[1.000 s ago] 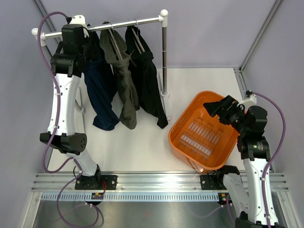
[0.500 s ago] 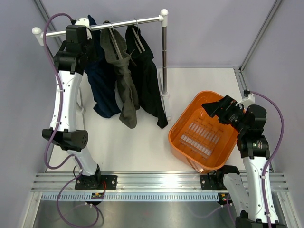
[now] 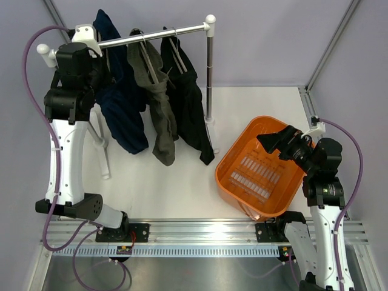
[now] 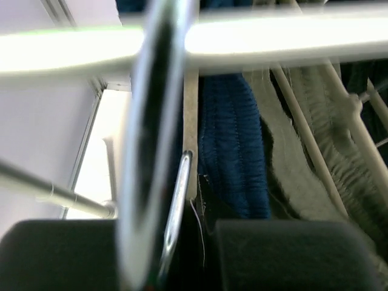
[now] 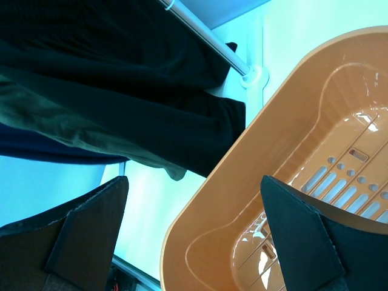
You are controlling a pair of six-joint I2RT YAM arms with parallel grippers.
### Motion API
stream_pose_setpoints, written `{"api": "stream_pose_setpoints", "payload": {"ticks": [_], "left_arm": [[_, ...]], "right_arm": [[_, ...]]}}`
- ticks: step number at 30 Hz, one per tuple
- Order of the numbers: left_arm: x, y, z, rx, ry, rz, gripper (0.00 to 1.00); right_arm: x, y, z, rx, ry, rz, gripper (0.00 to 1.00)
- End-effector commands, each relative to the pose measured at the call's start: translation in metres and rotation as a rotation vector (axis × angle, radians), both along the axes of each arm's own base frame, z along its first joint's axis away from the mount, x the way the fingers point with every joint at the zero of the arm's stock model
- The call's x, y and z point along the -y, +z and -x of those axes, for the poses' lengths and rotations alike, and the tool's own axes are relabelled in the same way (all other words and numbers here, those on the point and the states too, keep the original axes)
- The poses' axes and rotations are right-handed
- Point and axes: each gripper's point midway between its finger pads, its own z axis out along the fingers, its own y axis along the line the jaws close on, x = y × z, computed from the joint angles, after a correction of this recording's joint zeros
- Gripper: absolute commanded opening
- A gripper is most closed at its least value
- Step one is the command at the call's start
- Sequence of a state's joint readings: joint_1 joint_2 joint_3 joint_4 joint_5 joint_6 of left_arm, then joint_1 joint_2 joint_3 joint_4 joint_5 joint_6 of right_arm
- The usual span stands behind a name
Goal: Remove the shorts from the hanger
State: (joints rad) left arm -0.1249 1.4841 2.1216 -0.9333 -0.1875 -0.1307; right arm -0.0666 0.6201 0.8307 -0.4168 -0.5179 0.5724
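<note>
Three pairs of shorts hang on a silver rail (image 3: 157, 33): navy blue (image 3: 124, 115), olive-grey (image 3: 160, 121) and black (image 3: 191, 109). The top of the navy pair is bunched up above the rail. My left gripper (image 3: 103, 76) is at the rail's left end, shut on the navy shorts by their hanger. In the left wrist view (image 4: 167, 254) a metal hanger hook (image 4: 176, 200) and dark cloth fill the gap between the fingers, with navy cloth (image 4: 233, 139) and olive cloth (image 4: 291, 170) behind. My right gripper (image 3: 276, 140) is open and empty over the orange basket (image 3: 227, 163).
The rack's right post (image 3: 209, 73) stands between the shorts and the basket; its left leg (image 3: 104, 157) slants over the table. The right wrist view shows the basket (image 5: 242, 200) below my open gripper (image 5: 194, 236) and the black shorts (image 5: 121, 73) beyond. Grey walls close in behind.
My left arm has swung up and to the left, dragging the top of the navy shorts above the rail; the rack's left end has shifted with it. The right arm has barely moved.
</note>
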Motion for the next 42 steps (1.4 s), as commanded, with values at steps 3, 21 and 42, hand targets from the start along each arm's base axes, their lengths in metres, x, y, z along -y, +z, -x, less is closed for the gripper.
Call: {"api": "stream_pose_setpoints", "payload": {"ticks": [3,21,42], "left_arm": [[0.007,0.059,0.008,0.207,-0.036,0.058,0.0],[0.015,-0.022,0.059,-0.015,-0.044,0.04,0.0],[0.102,-0.182,0.151,-0.343,-0.386,-0.008,0.0]], "right_arm": [[-0.003,0.006,0.0,0.048,0.033,0.014,0.99],[-0.006,-0.002,0.004,0.04,0.067,0.043,0.99],[-0.042,-0.004,0.012,0.024,0.247,0.113,0.95]]}}
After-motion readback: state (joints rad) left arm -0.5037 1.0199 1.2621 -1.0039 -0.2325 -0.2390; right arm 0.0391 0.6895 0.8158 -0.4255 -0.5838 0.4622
